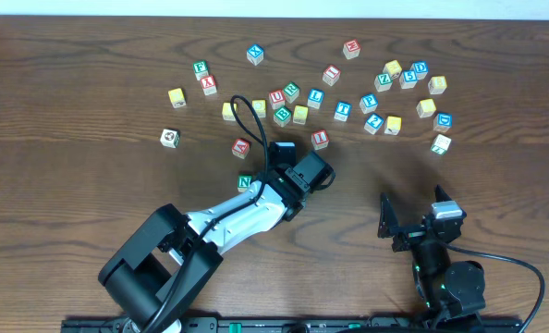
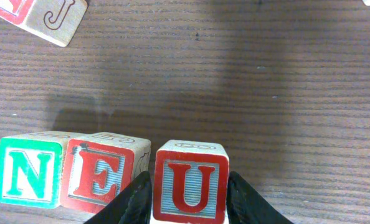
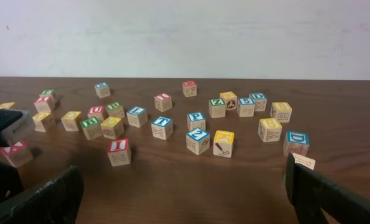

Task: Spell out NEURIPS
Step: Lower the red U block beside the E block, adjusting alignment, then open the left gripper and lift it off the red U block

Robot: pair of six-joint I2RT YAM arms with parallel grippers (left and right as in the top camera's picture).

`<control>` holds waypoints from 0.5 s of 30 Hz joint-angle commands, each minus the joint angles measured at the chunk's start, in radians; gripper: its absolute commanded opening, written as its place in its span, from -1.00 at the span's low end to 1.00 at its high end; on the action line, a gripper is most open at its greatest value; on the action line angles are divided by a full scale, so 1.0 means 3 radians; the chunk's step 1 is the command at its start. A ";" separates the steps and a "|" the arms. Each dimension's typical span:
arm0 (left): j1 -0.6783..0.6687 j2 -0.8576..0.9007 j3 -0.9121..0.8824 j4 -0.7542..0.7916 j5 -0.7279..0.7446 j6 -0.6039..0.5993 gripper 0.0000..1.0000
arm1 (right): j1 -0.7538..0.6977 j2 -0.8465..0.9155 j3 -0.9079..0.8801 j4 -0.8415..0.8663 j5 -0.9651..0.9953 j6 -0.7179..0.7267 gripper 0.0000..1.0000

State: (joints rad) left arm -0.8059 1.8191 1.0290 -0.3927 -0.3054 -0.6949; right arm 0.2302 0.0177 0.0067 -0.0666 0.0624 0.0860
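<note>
On the dark wood table (image 1: 71, 55), toward its far edge: a red X cube (image 1: 209, 85) left of middle, and a blue L cube (image 1: 315, 96) near a blue T cube (image 1: 343, 110) around the middle

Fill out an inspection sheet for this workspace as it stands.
Surface: dark wood table; no spills or marks seen.
Job's things: N cube and E cube close side by side; U cube next in line, with a tool finger between it and the E; red I cube loose further back.
Clutter: many loose letter cubes scattered over the far side, such as a blue D cube.
Grippers: left tool shut on the U cube; right tool open, holding nothing.
Cables: black cable loops above the left arm; another cable trails from the right arm.
Surroundings: plain pale wall behind the table.
</note>
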 commanded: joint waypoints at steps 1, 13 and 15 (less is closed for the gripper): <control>0.0006 -0.0127 0.0079 -0.0014 -0.0060 0.0123 -0.25 | -0.0027 -0.0009 -0.0004 -0.0014 -0.0006 -0.0043 0.99; 0.0006 -0.0487 0.0081 -0.0052 -0.0060 0.0237 -0.25 | -0.0027 -0.0009 -0.0004 -0.0013 -0.0006 -0.0043 0.98; 0.0006 -0.0643 0.0081 -0.0061 -0.0060 0.0312 -0.24 | -0.0027 -0.0009 -0.0004 -0.0014 -0.0006 -0.0043 0.99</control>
State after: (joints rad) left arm -0.8059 1.7142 1.0290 -0.4046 -0.3054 -0.6460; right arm 0.2302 0.0177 0.0067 -0.0666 0.0624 0.0860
